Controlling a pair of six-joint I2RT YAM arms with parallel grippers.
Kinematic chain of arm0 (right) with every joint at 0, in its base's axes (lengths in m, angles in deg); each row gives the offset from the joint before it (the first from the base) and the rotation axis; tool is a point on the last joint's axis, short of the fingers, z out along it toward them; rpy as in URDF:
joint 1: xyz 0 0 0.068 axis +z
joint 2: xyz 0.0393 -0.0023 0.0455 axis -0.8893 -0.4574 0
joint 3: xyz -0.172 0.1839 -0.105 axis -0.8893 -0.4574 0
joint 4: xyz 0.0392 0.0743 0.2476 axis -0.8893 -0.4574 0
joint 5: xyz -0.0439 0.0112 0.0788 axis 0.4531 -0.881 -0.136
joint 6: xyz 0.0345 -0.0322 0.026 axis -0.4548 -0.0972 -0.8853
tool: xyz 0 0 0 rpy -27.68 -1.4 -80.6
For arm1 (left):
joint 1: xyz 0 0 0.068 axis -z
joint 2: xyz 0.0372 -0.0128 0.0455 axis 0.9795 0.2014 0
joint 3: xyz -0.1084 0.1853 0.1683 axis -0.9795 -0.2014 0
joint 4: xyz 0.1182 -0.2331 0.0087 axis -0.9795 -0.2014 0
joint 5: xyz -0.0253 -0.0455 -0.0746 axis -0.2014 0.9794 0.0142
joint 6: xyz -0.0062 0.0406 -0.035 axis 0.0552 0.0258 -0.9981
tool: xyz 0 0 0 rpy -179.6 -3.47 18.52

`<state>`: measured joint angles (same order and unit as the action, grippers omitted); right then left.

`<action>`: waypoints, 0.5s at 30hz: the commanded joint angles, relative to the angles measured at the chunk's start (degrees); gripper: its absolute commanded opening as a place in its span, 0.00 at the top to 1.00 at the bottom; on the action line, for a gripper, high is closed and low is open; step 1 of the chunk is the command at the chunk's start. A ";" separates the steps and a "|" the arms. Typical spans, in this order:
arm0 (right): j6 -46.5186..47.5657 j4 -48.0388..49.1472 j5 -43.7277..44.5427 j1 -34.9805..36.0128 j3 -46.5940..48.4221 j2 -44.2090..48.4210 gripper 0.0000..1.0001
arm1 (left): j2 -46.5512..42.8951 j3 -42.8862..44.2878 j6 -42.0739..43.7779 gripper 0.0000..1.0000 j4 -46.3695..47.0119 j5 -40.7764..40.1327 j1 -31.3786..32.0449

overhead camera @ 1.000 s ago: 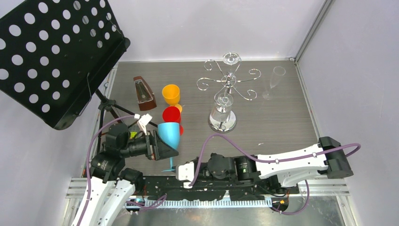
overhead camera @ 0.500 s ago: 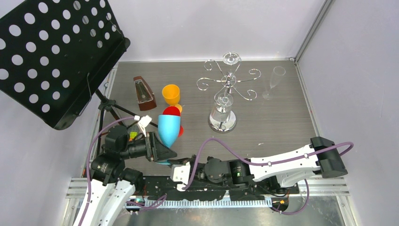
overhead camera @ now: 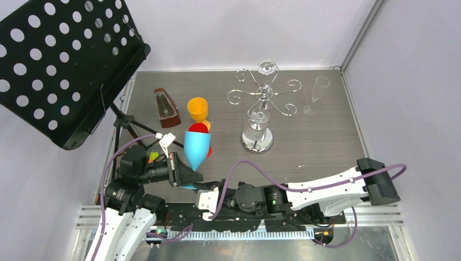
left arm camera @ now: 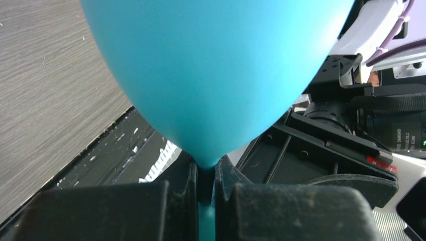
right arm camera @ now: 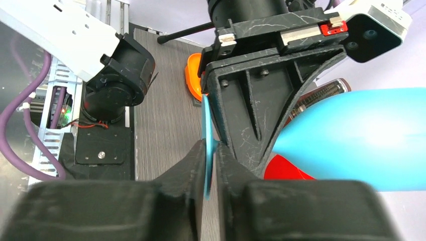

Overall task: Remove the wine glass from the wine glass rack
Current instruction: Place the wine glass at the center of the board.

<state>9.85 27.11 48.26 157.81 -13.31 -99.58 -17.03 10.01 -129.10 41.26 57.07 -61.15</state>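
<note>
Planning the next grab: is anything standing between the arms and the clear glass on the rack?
Nothing stands on the table before the clear glass. But both are busy with the blue glass: the left gripper is shut on its stem, the right gripper on its foot. The red glass stands left of that path.

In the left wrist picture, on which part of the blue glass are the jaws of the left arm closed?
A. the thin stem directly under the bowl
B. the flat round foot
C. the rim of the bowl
A: in the left wrist view the left arm's jaws stand shut on the stem of the blue glass, right where the bowl narrows above them.
</note>
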 commanded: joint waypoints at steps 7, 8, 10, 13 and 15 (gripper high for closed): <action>-4.16 -1.42 -0.08 0.54 3.18 4.86 0.50 | 0.40 -0.42 4.09 1.00 2.04 1.50 -0.27; -4.85 -2.69 0.03 0.53 3.22 5.78 0.48 | 0.62 -0.29 4.75 1.00 1.67 1.55 -0.27; -5.62 -4.55 0.33 0.58 3.02 7.42 0.45 | 1.01 0.38 6.43 1.00 0.09 1.89 -0.27; -6.90 -6.74 0.95 0.57 3.01 10.20 0.42 | 1.22 1.17 9.01 1.00 -1.63 2.21 -0.27; -8.54 -9.33 1.46 0.56 3.97 12.13 0.39 | 1.50 1.90 12.69 1.00 -3.67 2.40 -0.27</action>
<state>5.00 20.64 48.21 158.29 -12.74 -91.88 -16.09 9.74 -122.98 40.14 57.48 -61.25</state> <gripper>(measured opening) 0.584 0.055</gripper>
